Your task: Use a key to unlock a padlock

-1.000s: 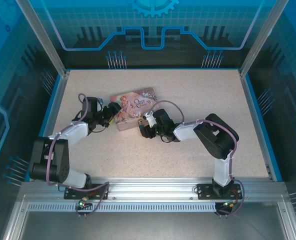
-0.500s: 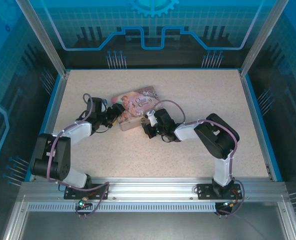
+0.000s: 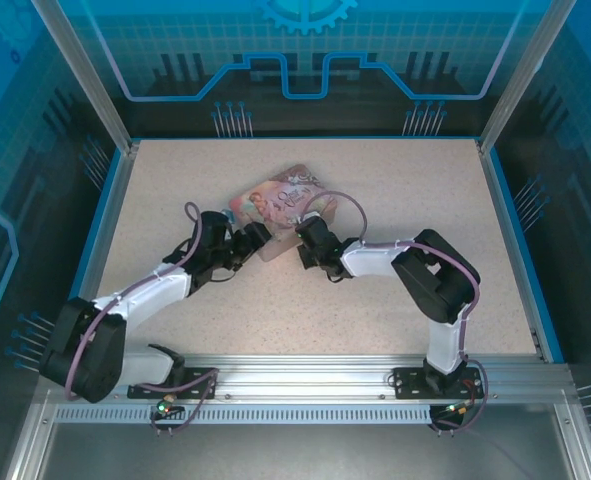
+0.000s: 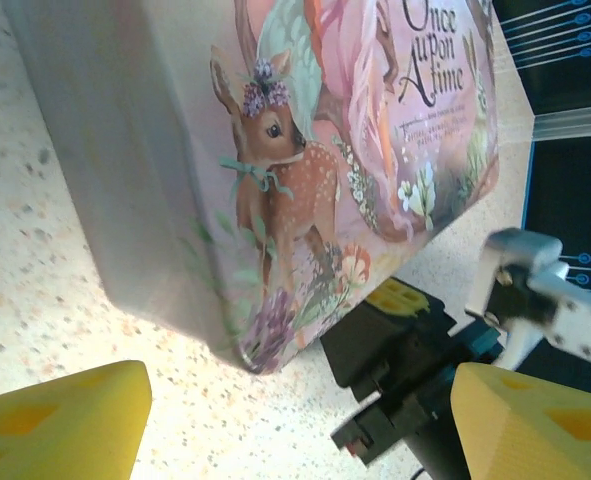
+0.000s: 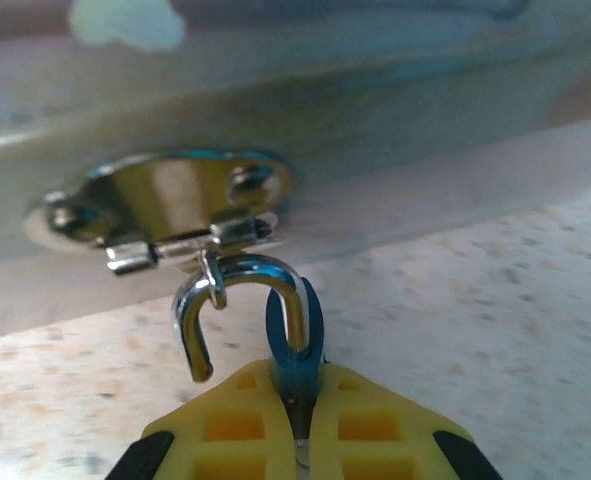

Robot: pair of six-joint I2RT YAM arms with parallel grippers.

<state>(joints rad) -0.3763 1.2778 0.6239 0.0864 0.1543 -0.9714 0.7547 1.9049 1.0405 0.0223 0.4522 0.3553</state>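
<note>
In the right wrist view my right gripper [image 5: 295,388] is shut on the padlock [image 5: 295,335], whose teal-blue body is pinched between the yellow fingers. Its silvery shackle [image 5: 237,278] stands open, one end free, and hooks through a small ring on the metal hasp [image 5: 180,200] of the pink tin. From above, the right gripper [image 3: 303,238] sits at the front edge of the tin [image 3: 280,200]. My left gripper [image 3: 258,238] is open beside the tin's near corner [image 4: 250,355], its yellow fingers [image 4: 60,425] spread either side with nothing held. The key is hidden.
The pink illustrated tin [image 4: 305,150] lies mid-table, tilted, between both grippers. Seen from the left wrist, the right gripper's black body [image 4: 405,345] is close by on the right. Speckled tabletop [image 3: 395,190] surrounds the tin, bordered by blue walls [image 3: 510,230].
The left arm has moved right and slightly back to the tin's near corner. The tin has shifted and turned a little. The right gripper has closed on the padlock.
</note>
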